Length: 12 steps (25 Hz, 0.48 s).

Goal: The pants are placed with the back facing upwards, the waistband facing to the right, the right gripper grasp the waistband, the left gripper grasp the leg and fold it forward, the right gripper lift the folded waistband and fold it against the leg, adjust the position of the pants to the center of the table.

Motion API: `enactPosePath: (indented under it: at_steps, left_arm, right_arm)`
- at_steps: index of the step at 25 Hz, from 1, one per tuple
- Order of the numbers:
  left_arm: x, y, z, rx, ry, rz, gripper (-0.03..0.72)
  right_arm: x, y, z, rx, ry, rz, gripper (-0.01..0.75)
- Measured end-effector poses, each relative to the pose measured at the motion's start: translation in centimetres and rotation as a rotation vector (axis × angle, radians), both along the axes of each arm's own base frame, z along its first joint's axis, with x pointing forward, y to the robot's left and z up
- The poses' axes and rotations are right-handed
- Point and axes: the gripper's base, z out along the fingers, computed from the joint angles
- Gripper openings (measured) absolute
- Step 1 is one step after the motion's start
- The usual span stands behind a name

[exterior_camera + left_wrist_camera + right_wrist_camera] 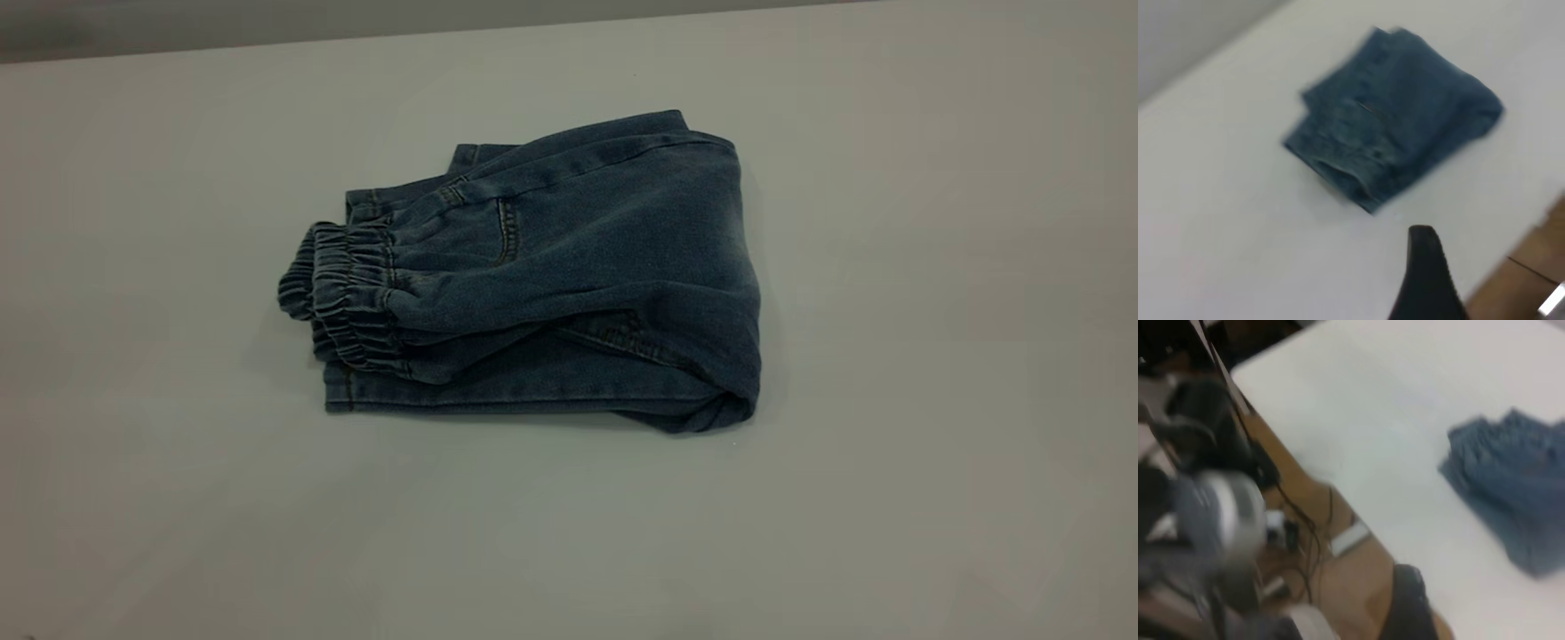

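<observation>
The pants [569, 267] lie folded into a compact blue denim bundle on the table [178, 462], slightly left of the middle. The ruffled waistband [347, 293] rests on top at the bundle's left end, and a rounded fold forms the right end. A back pocket seam shows on the top layer. The leg is hidden under the fold; only layer edges show beneath. Neither gripper appears in the exterior view. My left gripper [1426, 280] hovers well off the pants [1391, 120], near the table edge. My right gripper [1408, 603] is also far from the pants [1518, 493], touching nothing.
Bare tabletop surrounds the bundle on all sides. The table's back edge [356, 31] runs along the top of the exterior view. Brown floor [1531, 273] shows past the table edge. Black cables and grey equipment [1211, 500] sit beyond the edge beside the right arm.
</observation>
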Motion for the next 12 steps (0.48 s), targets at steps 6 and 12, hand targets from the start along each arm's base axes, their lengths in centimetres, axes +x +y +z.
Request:
enactPosePath:
  at_steps: [6, 12]
  left_arm:
    - [0.0, -1.0, -3.6, 0.0, 0.141, -0.043, 0.454]
    - [-1.0, -0.2, -6.0, 0.011, 0.154, -0.04, 0.454]
  right_arm:
    - [-1.0, -1.1, -5.9, -0.001, 0.011, -0.028, 0.461]
    - [-0.1, -1.5, -11.5, -0.104, -0.013, -0.093, 0.461]
